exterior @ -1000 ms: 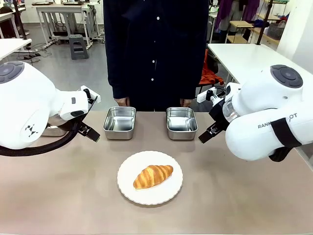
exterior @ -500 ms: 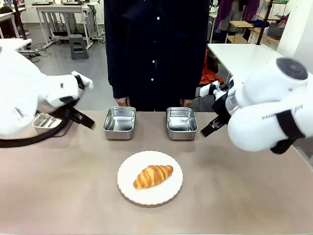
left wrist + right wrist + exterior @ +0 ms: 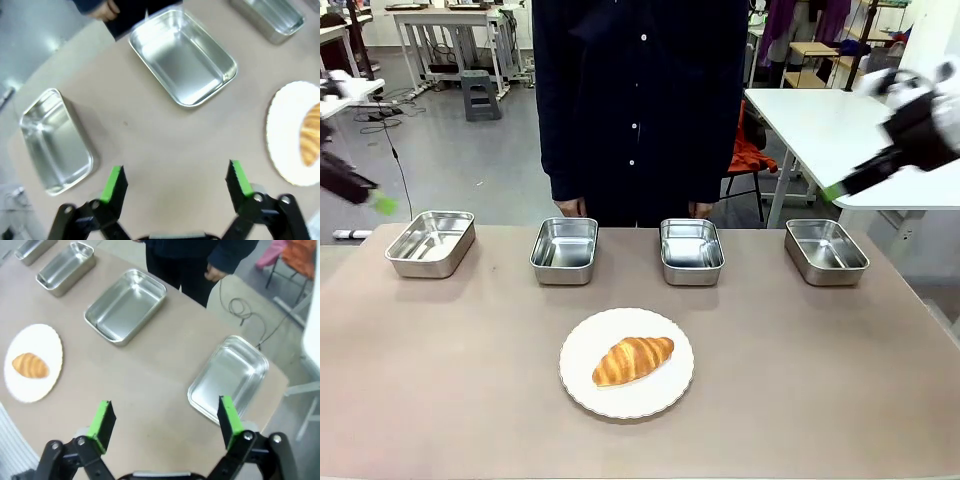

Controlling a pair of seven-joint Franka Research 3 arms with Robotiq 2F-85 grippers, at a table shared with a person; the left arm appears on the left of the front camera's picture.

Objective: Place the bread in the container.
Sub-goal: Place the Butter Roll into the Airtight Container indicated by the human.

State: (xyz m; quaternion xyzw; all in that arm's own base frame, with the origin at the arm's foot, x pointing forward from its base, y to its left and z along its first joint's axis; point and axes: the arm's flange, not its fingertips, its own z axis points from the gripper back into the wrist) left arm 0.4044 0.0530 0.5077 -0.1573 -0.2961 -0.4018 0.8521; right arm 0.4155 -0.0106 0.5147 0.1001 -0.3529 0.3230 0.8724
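The bread, a golden-brown croissant (image 3: 633, 360), lies on a round white plate (image 3: 582, 380) in the near middle of the table. It also lies at the right edge of the left wrist view (image 3: 312, 132) and at the left of the right wrist view (image 3: 30, 365). Four alike steel containers stand in a row behind it: far left (image 3: 430, 242), centre left (image 3: 564, 250), centre right (image 3: 691, 250), far right (image 3: 826, 250); all look empty. My left gripper (image 3: 176, 180) is open, high off the table's left end (image 3: 370, 195). My right gripper (image 3: 165, 421) is open above the right end (image 3: 865, 178).
A person in a dark shirt stands at the far edge, with hands (image 3: 570, 207) resting just behind the two middle trays. A white table (image 3: 820, 115) stands beyond the right end. Bare tabletop surrounds the plate on all sides.
Both arms have swung up and outward from over the table to its two ends, uncovering the far left and far right trays. The croissant and plate have not moved.
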